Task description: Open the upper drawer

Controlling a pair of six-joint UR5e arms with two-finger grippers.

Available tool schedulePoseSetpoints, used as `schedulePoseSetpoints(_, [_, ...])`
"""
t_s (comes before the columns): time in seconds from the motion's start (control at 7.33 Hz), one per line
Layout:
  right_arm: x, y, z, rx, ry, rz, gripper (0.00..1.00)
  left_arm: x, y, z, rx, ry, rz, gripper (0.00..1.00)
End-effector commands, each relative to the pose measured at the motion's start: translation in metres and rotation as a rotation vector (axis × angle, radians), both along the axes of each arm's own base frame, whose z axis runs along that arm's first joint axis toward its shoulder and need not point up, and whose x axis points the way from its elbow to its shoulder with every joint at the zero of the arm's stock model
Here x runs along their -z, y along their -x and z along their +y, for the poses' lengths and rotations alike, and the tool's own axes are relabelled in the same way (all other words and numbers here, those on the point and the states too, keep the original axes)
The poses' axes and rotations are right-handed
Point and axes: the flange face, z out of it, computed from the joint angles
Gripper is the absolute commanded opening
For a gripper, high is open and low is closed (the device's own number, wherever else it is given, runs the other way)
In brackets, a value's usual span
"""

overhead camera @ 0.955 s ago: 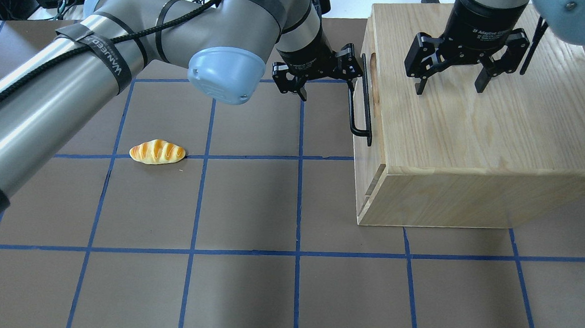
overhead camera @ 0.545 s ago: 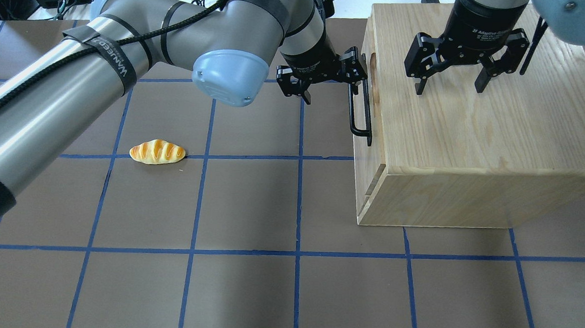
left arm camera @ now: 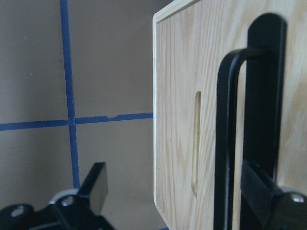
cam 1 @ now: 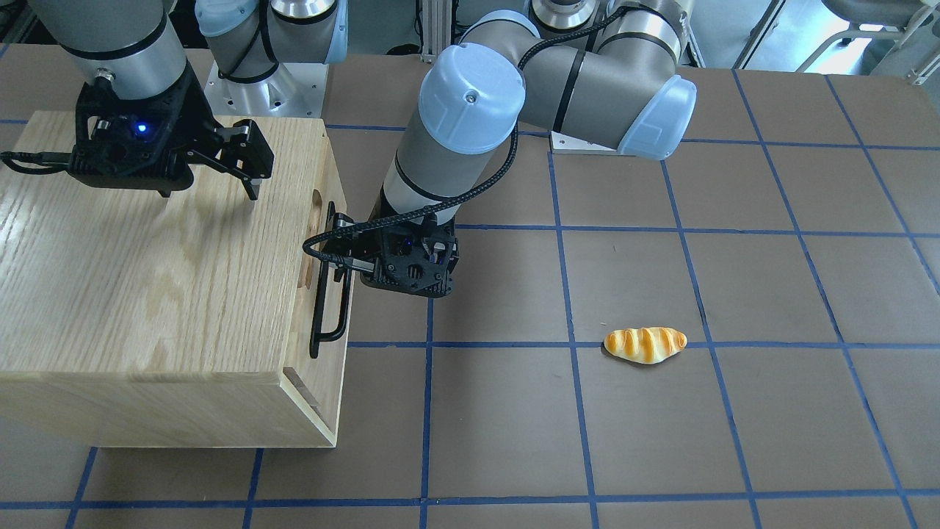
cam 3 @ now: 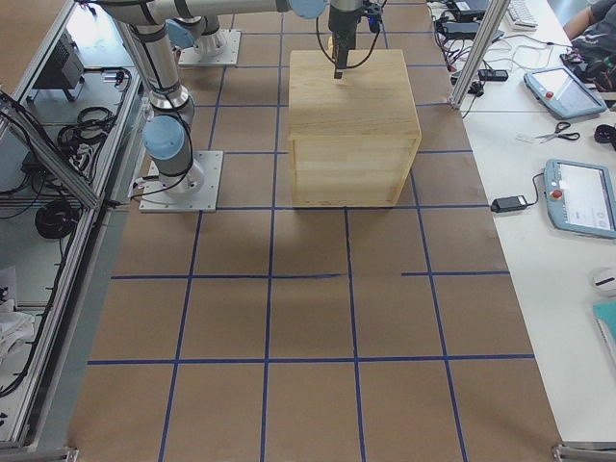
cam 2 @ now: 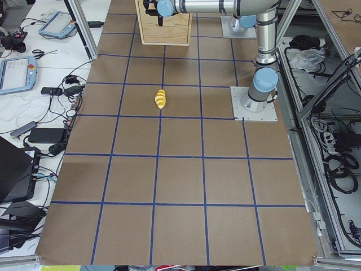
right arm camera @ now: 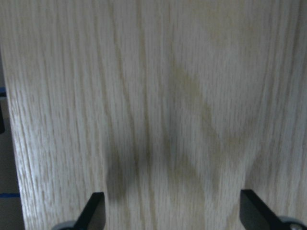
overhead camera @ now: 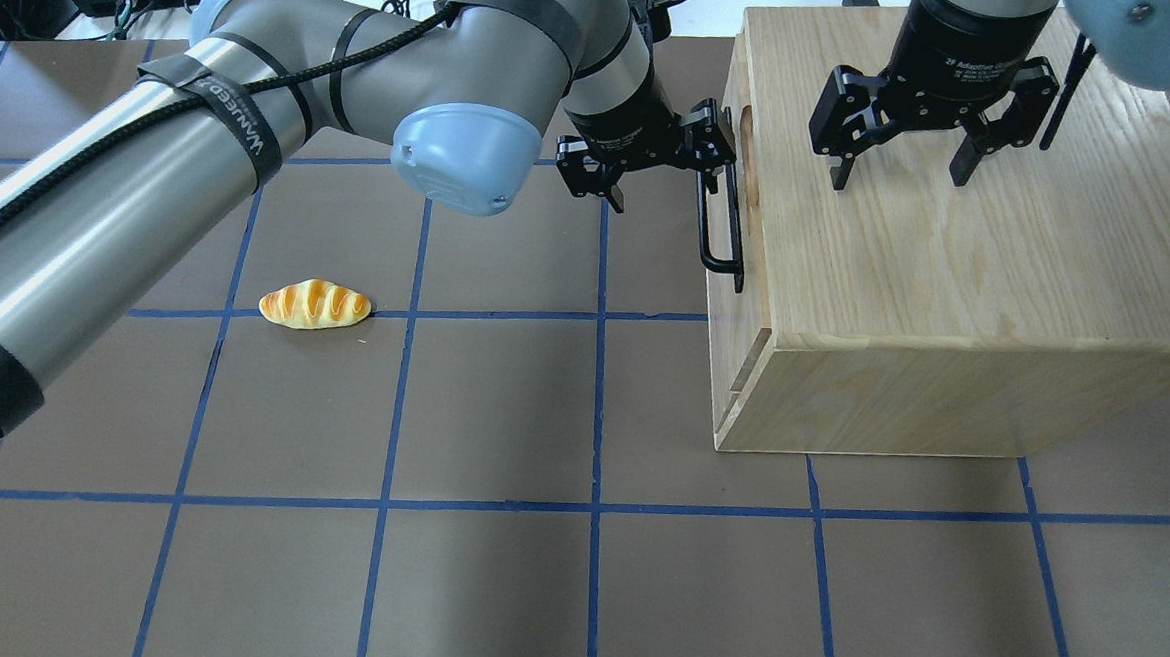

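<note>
Upper drawer (left arm camera: 177,72), light wood, black bar handle (left arm camera: 225,143), left fingers (left arm camera: 96,184) wide, right fingers (overhead camera: 966,160) wide

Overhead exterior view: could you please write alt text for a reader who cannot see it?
The left gripper, jaws open, straddles the far end of the black bar handle on the closed upper drawer of a light-wood cabinet. The right gripper hangs open over the cabinet's top. A toy bread roll lies apart on the brown table.
</note>
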Motion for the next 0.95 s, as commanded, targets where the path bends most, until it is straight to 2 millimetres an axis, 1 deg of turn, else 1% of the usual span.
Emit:
schedulePoseSetpoints(0.0, [-0.0002,-0.0001,0.0000,0.001,0.001,0.000,1.00,0.0041,0.0007,-0.0015,0.000,-0.004,-0.001,1.00])
schedulePoseSetpoints(0.55, [0.0005,-0.0001,0.0001,0.001,-0.001,0.000,1.00,0.0096,0.0008,-0.0027,0.020,0.001,-0.006,1.00])
schedulePoseSetpoints(0.82, [-0.0002,-0.0001,0.0000,0.001,0.001,0.000,1.00,0.0076,-0.0011,-0.0017,0.043,0.017,-0.010,1.00])
